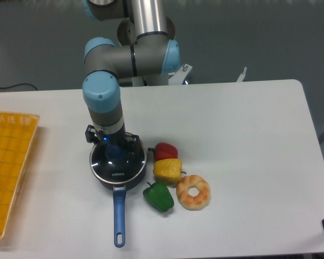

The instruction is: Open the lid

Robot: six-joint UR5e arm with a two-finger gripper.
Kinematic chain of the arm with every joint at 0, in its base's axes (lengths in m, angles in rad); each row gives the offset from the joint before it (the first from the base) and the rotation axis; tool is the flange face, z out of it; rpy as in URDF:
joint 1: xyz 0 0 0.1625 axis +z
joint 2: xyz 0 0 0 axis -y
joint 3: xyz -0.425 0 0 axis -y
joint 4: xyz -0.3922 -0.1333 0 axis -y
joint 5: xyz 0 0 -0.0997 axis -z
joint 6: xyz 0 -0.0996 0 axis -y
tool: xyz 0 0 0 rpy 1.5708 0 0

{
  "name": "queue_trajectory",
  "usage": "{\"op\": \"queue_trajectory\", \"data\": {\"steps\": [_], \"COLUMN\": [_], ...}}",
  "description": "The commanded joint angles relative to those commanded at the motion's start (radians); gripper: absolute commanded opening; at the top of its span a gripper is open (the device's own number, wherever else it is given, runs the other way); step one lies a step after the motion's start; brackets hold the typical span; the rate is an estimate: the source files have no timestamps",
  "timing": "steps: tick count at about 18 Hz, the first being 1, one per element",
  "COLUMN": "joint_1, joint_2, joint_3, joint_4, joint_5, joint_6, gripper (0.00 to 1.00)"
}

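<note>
The round dark glass lid with a silver rim and white lettering rests on the blue long-handled saucepan left of the table's middle. Its blue knob sits under my gripper, which reaches straight down onto the lid's centre. The fingers stand on either side of the knob, but the wrist body hides whether they press on it.
A red pepper, a yellow pepper, a green pepper and a doughnut lie just right of the pan. A yellow basket sits at the table's left edge.
</note>
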State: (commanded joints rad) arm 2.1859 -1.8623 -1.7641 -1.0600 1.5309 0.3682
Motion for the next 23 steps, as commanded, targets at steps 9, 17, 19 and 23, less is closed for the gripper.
{"op": "queue_trajectory", "data": {"steps": [9, 17, 19, 23], "joint_1": [0.0, 0.0, 0.0, 0.003], "joint_2": [0.0, 0.0, 0.002, 0.009], "joint_3": [0.002, 0.008, 0.008, 0.008], "joint_4": [0.002, 0.0, 0.0, 0.0], "joint_5": [0.0, 0.0, 0.0, 0.0], "joint_6": [-0.023, -0.037, -0.037, -0.034], "gripper": [0.68, 0.55, 0.55, 0.54]}}
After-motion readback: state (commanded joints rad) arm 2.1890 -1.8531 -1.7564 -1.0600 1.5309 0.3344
